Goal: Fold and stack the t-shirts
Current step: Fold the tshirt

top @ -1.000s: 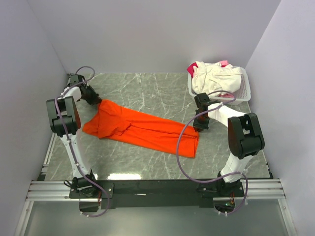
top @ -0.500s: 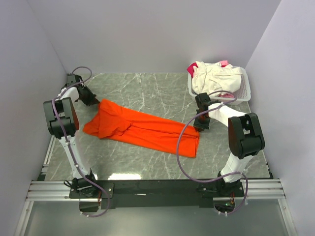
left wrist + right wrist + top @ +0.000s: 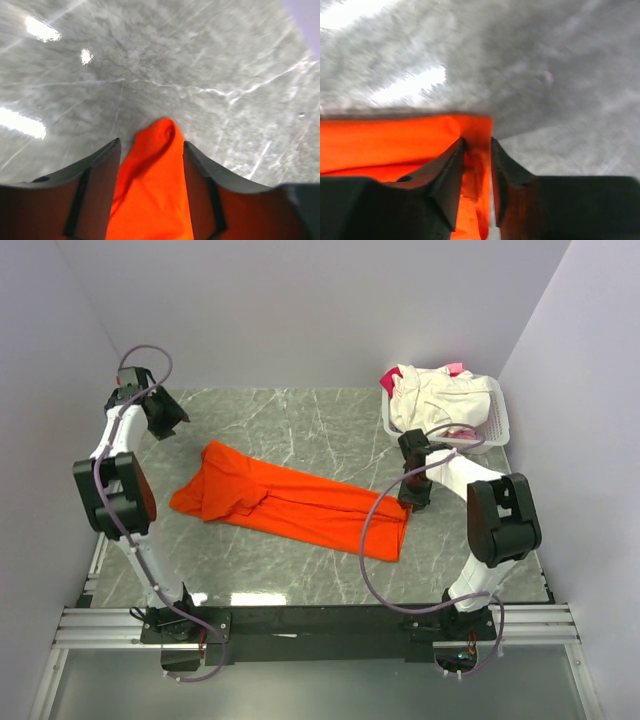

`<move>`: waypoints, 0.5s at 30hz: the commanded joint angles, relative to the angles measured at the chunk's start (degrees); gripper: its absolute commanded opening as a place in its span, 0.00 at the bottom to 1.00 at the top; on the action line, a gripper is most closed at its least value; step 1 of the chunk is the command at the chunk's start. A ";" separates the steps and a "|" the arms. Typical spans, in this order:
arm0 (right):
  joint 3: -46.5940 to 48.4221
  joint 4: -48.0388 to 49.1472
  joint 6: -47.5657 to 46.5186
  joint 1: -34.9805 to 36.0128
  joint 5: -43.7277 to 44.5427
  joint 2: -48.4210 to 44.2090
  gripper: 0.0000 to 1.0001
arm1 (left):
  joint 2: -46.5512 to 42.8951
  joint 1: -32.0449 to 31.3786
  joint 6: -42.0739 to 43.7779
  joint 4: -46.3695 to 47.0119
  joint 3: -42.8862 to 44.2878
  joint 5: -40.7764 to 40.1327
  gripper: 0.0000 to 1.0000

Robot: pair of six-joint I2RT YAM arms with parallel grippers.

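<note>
Left fingers (image 3: 95, 190) have lifted off the orange t-shirt (image 3: 290, 502) since a second ago and now hang spread wide over bare table beyond its left end, near the back-left corner. Right fingers (image 3: 445, 170) are opening, letting go of the shirt's right-end corner. The shirt lies folded long across the worktop (image 3: 320, 425). A cream-white t-shirt (image 3: 430, 395) heaps in the basket (image 3: 497, 425).

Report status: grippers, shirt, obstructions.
Left gripper open, off the cloth. Right gripper opening on orange t-shirt corner. Shirt flat on table, fold unfinished. Basket clear of it.
</note>
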 commanded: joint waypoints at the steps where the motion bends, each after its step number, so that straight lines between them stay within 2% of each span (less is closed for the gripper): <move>1: 1.57 -5.04 -0.45 0.41 5.14 -5.84 0.37 | -10.00 -2.22 1.35 -2.79 -3.13 -3.96 0.60; 6: 4.20 -5.67 -1.68 3.83 4.10 -10.07 0.39 | -18.16 -9.41 -0.22 -2.71 -12.00 -2.12 0.62; 9: 4.56 -3.91 -2.38 5.94 0.15 -9.46 0.38 | -20.72 -12.15 -4.08 0.44 -21.21 2.71 0.63; 15: 1.93 0.57 -1.94 7.88 -4.60 -5.42 0.35 | -22.31 -13.04 -9.10 5.54 -32.83 8.77 0.63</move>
